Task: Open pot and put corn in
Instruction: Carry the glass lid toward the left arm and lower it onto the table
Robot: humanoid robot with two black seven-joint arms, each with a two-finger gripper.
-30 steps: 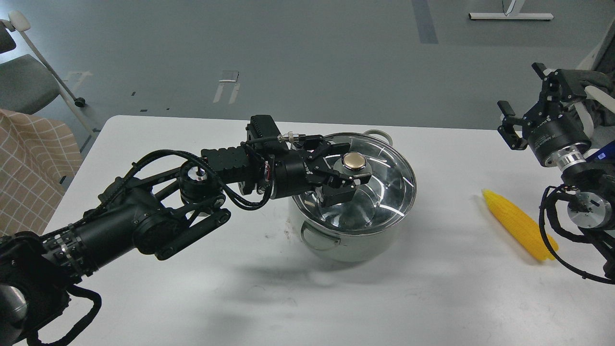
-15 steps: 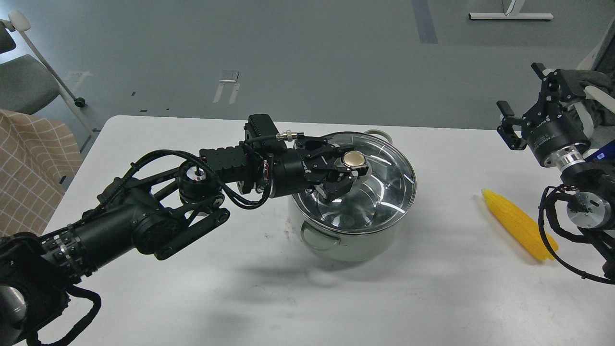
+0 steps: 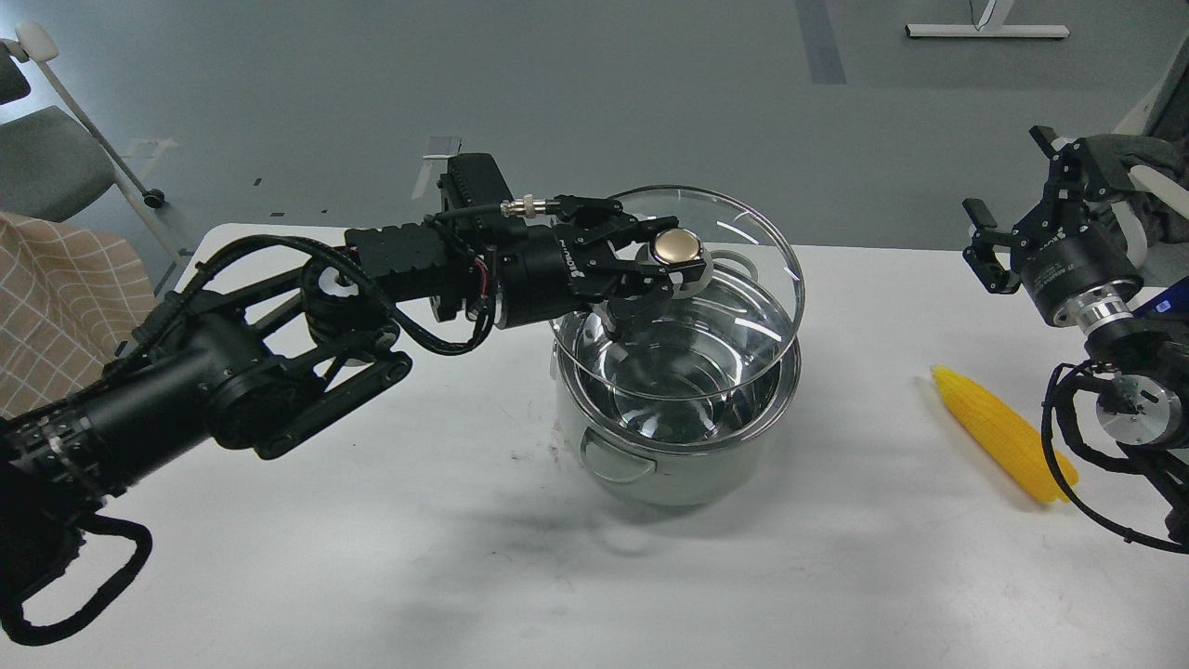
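Corn (image 3: 1005, 435) lies on the tabletop (image 3: 372, 539) to the right of the pot (image 3: 676, 437), well apart from it, its long axis running diagonally with the tapered tip toward the far left. The right claw (image 3: 1008, 218) hovers above and beyond the cob, fingers spread apart and holding nothing, far nearer to it than the left. The left arm reaches in level from the left, its left claw (image 3: 658, 271) clamped on the knob (image 3: 675, 247) of the glass lid (image 3: 692, 297), which hangs above the uncovered pot.
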